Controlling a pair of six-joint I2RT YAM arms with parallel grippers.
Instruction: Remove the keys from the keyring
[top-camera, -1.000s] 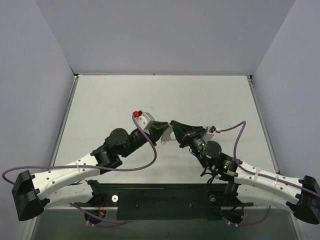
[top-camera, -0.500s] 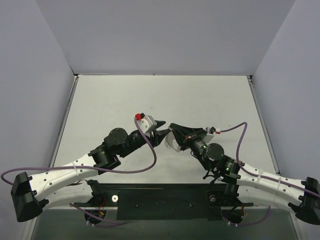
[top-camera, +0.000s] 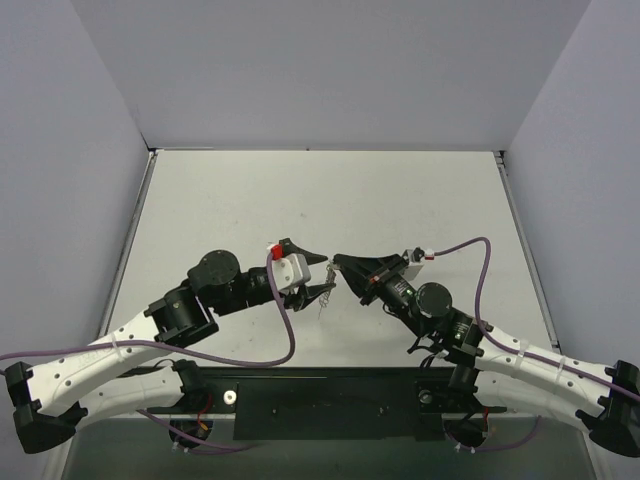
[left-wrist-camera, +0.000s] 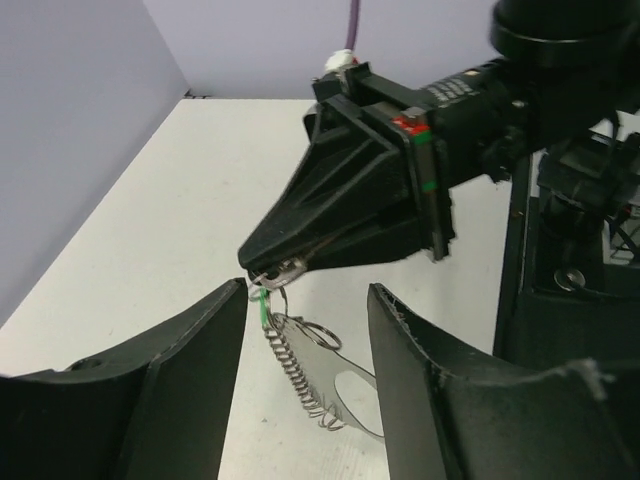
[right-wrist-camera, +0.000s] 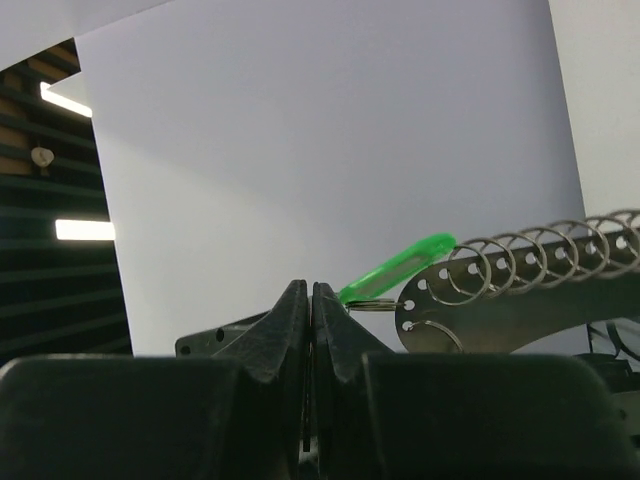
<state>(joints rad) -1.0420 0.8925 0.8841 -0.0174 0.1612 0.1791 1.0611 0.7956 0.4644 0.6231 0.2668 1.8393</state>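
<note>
My right gripper (left-wrist-camera: 262, 270) (right-wrist-camera: 311, 285) is shut on the keyring (left-wrist-camera: 277, 272), a thin wire ring pinched at its fingertips. From the ring hang a green tag (left-wrist-camera: 262, 305) (right-wrist-camera: 395, 268), a silvery coil (left-wrist-camera: 290, 365) and a flat silver plate (left-wrist-camera: 352, 395) (right-wrist-camera: 500, 300) with a small ring (left-wrist-camera: 322, 335). I cannot pick out the keys in this bundle. My left gripper (left-wrist-camera: 307, 290) (top-camera: 325, 275) is open, its two fingers either side of the hanging bundle without touching it. In the top view both grippers meet over the table's middle, the bundle (top-camera: 322, 299) just below them.
The white table (top-camera: 330, 190) is enclosed by grey walls at the left, back and right. A black base plate (top-camera: 330, 395) lies along the near edge. Purple cables (top-camera: 290, 330) loop off both wrists.
My left gripper has opened and let go of the bundle, but its fingers are still either side of it. The right gripper stays shut, still holding the ring.
</note>
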